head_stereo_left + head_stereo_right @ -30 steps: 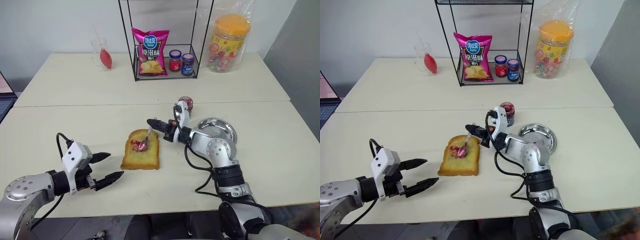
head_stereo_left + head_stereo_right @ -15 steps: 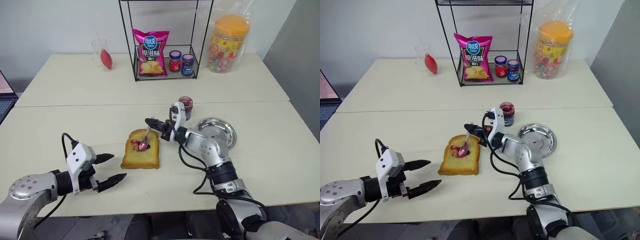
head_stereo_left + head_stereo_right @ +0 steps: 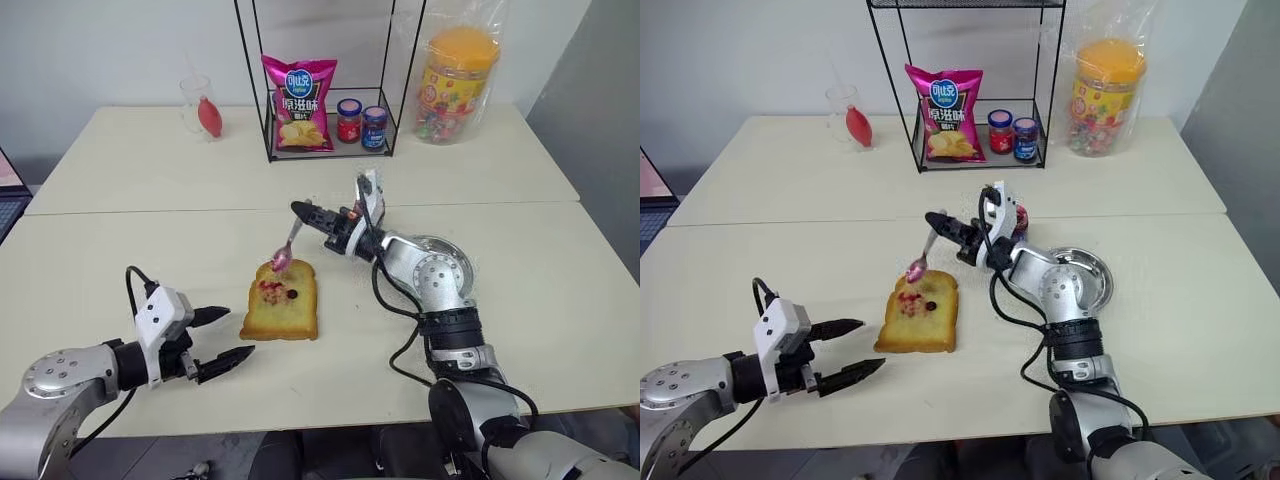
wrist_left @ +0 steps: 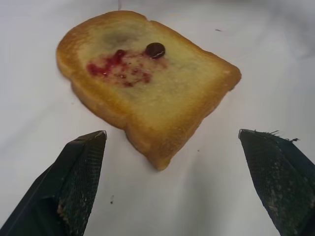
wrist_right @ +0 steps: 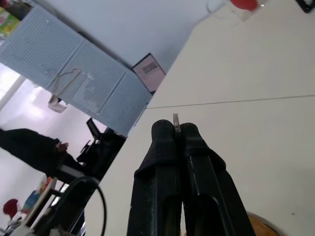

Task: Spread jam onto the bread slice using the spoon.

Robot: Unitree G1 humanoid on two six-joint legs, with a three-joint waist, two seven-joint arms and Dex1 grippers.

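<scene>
Jam jar mostly hidden behind right arm.

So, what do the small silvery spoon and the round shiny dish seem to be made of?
The small silvery spoon looks like polished metal: thin, pale handle, bowl stained red. The round shiny dish seems metal too, probably steel, since its surface mirrors light.

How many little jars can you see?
3. A red jar and a blue jar stand side by side in the wire rack. The jam jar peeks out behind the right arm; others could be hidden there.
</scene>
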